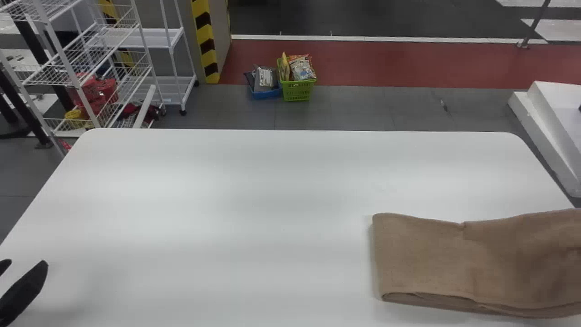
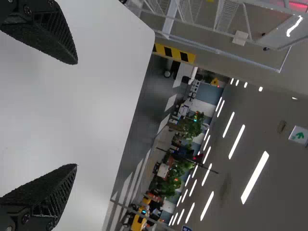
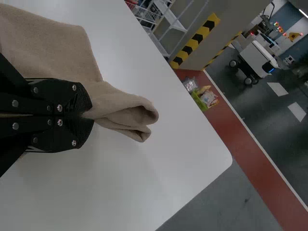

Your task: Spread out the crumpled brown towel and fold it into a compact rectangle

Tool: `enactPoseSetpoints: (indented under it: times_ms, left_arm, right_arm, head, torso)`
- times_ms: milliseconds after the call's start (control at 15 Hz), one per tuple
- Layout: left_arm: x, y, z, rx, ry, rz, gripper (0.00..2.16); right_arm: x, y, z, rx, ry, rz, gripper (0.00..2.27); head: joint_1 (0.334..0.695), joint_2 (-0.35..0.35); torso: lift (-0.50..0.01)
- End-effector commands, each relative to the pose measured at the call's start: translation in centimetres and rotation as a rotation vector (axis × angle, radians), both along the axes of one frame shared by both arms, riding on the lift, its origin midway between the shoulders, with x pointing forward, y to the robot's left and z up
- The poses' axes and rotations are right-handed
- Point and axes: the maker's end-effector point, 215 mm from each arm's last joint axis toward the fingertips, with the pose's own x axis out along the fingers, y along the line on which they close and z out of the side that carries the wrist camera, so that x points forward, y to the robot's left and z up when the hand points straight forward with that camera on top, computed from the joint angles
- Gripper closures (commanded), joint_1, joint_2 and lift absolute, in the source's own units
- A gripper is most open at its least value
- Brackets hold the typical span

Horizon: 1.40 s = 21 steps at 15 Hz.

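Here's the soft, layered brown towel [image 1: 426, 259] on the tabletop's [image 1: 227, 204] right side, right hand [image 3: 92, 115] pinching it, smooth white width stretching away to the left hand [image 1: 28, 261], fingers spread wide.

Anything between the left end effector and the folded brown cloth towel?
Nothing visible in the way. From the black two-fingered left end effector, low at the head view's left, just flat white tabletop runs to the folded brown cloth towel, which the right end effector grips.

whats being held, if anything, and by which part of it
The brown towel, pinched by the right claw just in from its folded end; left claw empty.
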Motion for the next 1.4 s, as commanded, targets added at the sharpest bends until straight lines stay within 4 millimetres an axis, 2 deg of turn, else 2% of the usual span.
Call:
enactPoseSetpoints:
  times_ms: [0,267,467,1000,1200,1333]
  left_arm:
    - [0.0,-0.1,0.0,0.001,0.000,-0.001,0.04]
    - [-0.2,0.2,0.3,0.005,-0.006,-0.001,0.04]
    - [-0.4,0.4,0.5,0.007,-0.009,0.001,0.04]
    - [-0.4,0.4,0.6,0.006,-0.009,-0.003,0.04]
    - [-0.4,0.4,0.6,0.005,-0.010,-0.002,0.04]
    - [-0.5,0.5,0.5,0.005,-0.008,-0.001,0.04]
  right_arm:
    - [1.7,3.6,-0.2,0.039,-0.014,0.054,1.18]
    - [4.0,8.5,0.0,0.073,-0.033,0.127,1.18]
    - [4.6,10.9,1.0,0.055,-0.053,0.181,1.18]
    - [4.3,16.9,2.1,0.049,-0.085,0.291,1.18]
    - [4.4,18.5,2.8,0.036,-0.099,0.328,1.18]
    - [4.1,20.1,2.1,0.034,-0.082,0.362,1.18]
  head:
    - [0.695,0.035]
    - [0.695,0.119]
    - [0.695,0.163]
    - [0.695,0.251]
    - [0.695,0.286]
    - [0.695,0.299]
  torso:
    - [-0.127]
    - [-0.127]
    - [-0.127]
    - [-0.127]
    - [-0.127]
    - [-0.127]
